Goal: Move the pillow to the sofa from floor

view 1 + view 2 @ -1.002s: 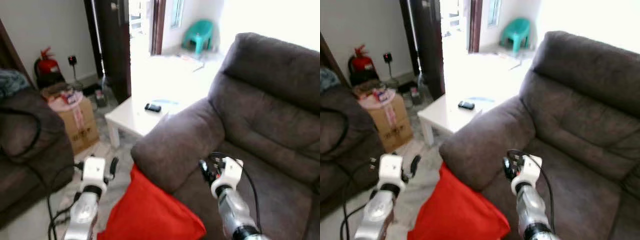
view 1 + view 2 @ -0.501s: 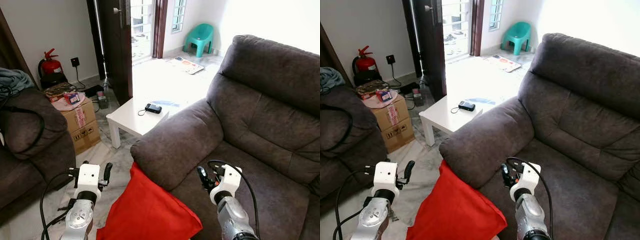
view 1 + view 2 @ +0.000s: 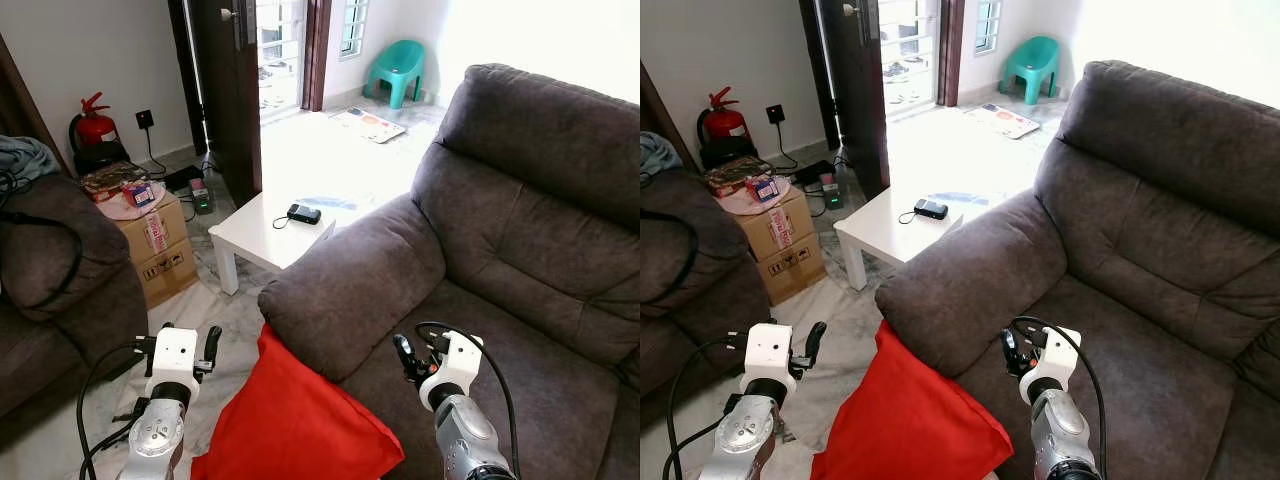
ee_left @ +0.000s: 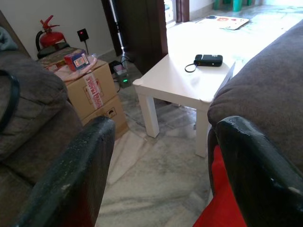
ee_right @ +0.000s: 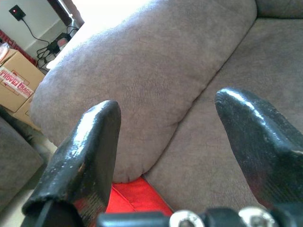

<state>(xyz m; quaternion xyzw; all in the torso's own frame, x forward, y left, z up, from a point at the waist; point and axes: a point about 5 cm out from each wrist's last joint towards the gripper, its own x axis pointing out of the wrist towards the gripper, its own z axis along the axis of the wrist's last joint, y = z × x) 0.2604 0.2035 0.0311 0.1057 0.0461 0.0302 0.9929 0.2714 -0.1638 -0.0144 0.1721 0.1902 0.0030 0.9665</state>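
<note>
Pillow: red, plain cover. It leans against the front of the sofa's armrest, one corner tucked under the armrest's lower edge, its lower part toward the marble floor. It sits between the two arms and is held by neither.

Sofa: dark grey-brown fabric, deep seat, tall back. The seat cushion is bare and ready to take the pillow.

Step in hand, as judged: getting set to grasp the pillow. To do it well, both grippers should come down and inward onto opposite edges of the pillow, pinching the fabric firmly near its upper corners. The lift then needs to clear the armrest before swinging right over the seat. The soft filling will likely sag, so a two-sided hold suits it better than one pinch.

Left gripper: raised over the floor, just left of the pillow. Its fingers are spread wide with nothing between them, touching nothing.

Right gripper: raised over the front of the seat, beside the armrest and right of the pillow. Its fingers are also spread wide, empty, clear of the fabric.

Other items: white side table carrying a small black device; cardboard box; red fire extinguisher; teal chair.
</note>
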